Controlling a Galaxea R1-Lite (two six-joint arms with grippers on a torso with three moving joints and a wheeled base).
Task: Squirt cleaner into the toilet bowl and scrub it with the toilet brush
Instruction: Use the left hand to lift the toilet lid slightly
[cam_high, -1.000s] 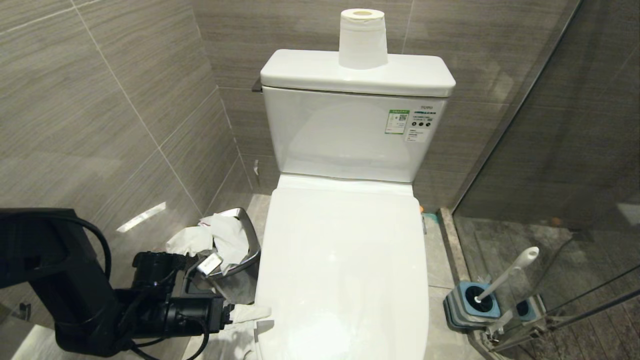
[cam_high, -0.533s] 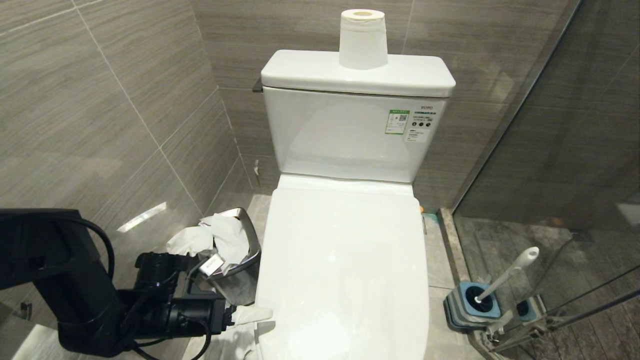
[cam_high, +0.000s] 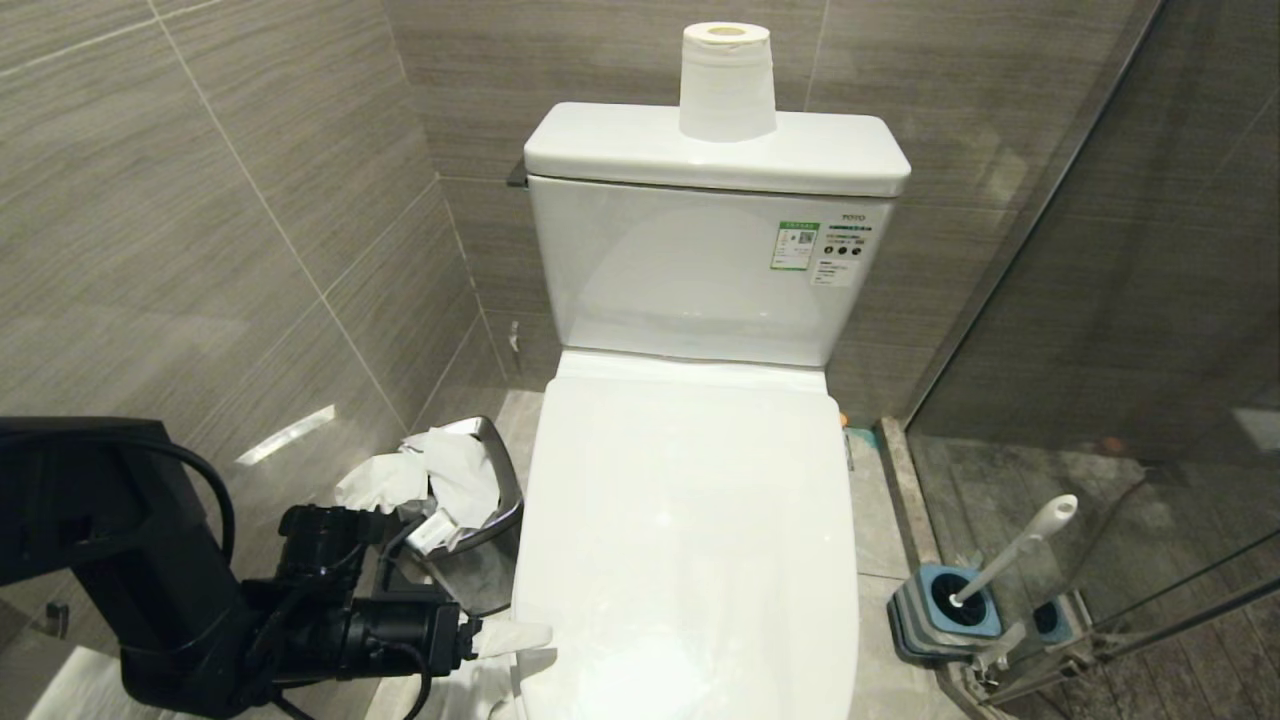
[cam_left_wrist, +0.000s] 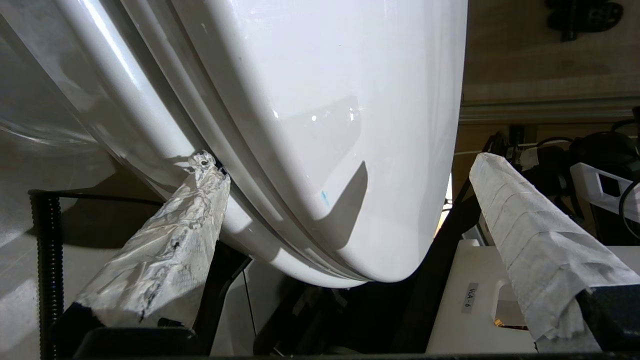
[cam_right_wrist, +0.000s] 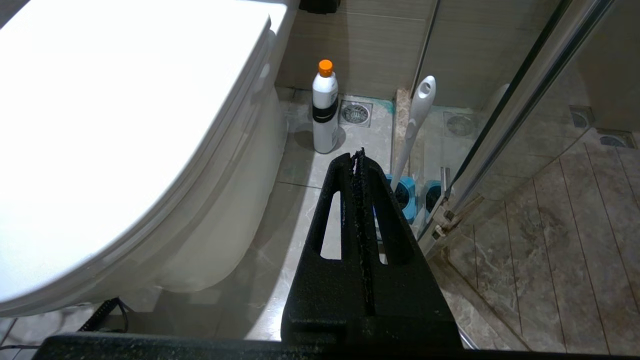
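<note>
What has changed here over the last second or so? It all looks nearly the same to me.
Very little. The left gripper has crept sideways toward the front left edge of the closed toilet lid, its taped fingers open on either side of that edge, holding nothing. The toilet brush still stands in its holder, the paper roll still sits on the tank, and the right gripper stays shut.

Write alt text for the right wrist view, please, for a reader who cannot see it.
The shut right hand hangs empty above the floor beside the closed toilet bowl. Beyond it stand an orange-capped white bottle and the toilet brush.
</note>
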